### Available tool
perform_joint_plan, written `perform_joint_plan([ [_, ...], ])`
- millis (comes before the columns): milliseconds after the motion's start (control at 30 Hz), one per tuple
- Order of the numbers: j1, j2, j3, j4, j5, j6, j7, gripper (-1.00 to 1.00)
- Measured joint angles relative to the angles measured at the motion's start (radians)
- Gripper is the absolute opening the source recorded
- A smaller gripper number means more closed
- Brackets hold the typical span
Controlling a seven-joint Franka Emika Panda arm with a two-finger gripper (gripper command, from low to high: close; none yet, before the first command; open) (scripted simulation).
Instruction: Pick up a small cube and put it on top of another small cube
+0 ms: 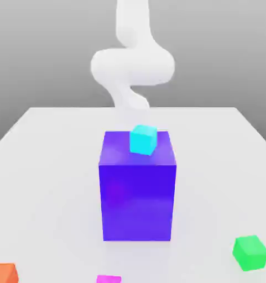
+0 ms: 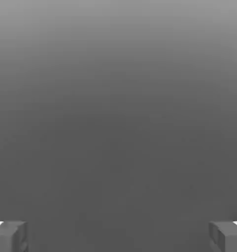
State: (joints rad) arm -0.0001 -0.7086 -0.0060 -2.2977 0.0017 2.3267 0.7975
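At the far left of the exterior view, an orange cube [image 1: 3, 273] lies on the white table [image 1: 46, 166], cut by the lower edge of the picture. A little to its right, also at the lower edge, a small magenta cube [image 1: 108, 279] is seen, only its top part visible. Both are well apart from the big block in the middle.

In the centre stands a large blue-violet block [image 1: 137, 196], upright on the table. On its top face, near the back and a bit toward the exterior view's right, rests a small cyan cube [image 1: 143, 139], slightly turned relative to the block's edges. Behind the block the white arm [image 1: 132, 63] rises and bends, its lower part hidden behind the cyan cube and the block.

Further to the right, near the lower corner, a green cube [image 1: 250, 252] lies on the table, tilted a little, well apart from the block.

In the hand view the gripper [image 2: 118, 236] has its two grey fingertips [image 2: 9, 236] at opposite sides of the picture, spread wide and grasping nothing; between them there is only plain grey background
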Motion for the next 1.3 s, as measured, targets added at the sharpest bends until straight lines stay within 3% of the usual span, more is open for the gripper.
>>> perform_joint_plan([
  [933,-0.029,1.021,-0.045,0.026,0.038,0.298,-0.041,0.00],
  [1100,-0.041,1.202,-0.036,0.055,0.049,0.411,-0.050,0.00],
  [1133,-0.043,1.230,-0.033,0.060,0.051,0.432,-0.052,-1.00],
  [1300,-0.043,1.230,-0.033,0.060,0.051,0.432,-0.051,-1.00],
])
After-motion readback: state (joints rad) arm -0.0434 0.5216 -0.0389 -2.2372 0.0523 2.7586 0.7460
